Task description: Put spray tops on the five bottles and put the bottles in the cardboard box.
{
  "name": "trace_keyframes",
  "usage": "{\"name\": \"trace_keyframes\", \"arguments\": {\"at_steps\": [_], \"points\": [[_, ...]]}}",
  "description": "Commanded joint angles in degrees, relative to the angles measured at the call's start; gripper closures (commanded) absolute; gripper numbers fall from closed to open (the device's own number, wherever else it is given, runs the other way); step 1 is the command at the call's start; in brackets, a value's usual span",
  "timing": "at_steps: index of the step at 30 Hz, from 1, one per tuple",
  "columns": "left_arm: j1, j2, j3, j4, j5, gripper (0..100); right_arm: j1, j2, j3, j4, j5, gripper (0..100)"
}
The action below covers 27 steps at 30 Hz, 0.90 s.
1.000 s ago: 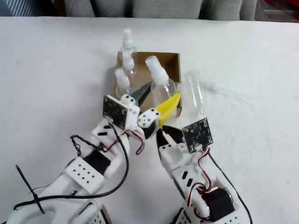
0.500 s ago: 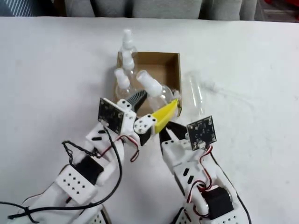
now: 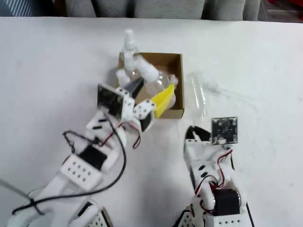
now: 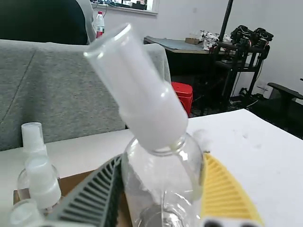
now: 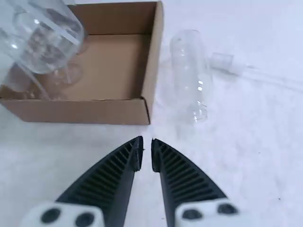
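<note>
Left pincer (image 3: 152, 91) is gripping the fourth capped bottle (image 4: 162, 176) over the cardboard box (image 3: 171, 114) holding three; the uncapped bottle (image 3: 199, 97) is waiting, right pincer (image 5: 147, 146) closed, empty.

Capped bottle (image 3: 156, 89) tilted over box (image 3: 163, 56)
</note>
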Motion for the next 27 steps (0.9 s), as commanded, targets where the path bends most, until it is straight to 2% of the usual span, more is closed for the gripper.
{"name": "trace_keyframes", "arguments": {"at_steps": [1, 7, 11, 16, 21, 27], "points": [[-0.9, 11.2, -10.4, -6.0, 0.4, 98, 7.3, 0.1, 1.9, -0.1, 0.0, 98.1], [-1.1, 26.4, -20.5, -11.0, 0.3, 98, 13.8, 0.0, 5.8, -2.5, 0.2, 98.1], [-1.1, 35.2, -27.3, -11.0, 0.3, 98, 16.1, 0.1, 6.3, -2.5, 4.8, 98.1], [-1.4, 44.6, -34.6, -11.1, -0.4, 98, 16.1, 0.1, 7.6, -2.8, 5.6, 98.1], [-1.8, 52.4, -39.6, -11.1, -7.8, 98, 16.0, 0.1, 7.6, -2.8, 5.6, 98.1], [-3.4, 60.0, -45.3, -11.2, -8.3, 98, 16.0, 0.1, 7.6, -2.8, 5.6, 98.1]]}}
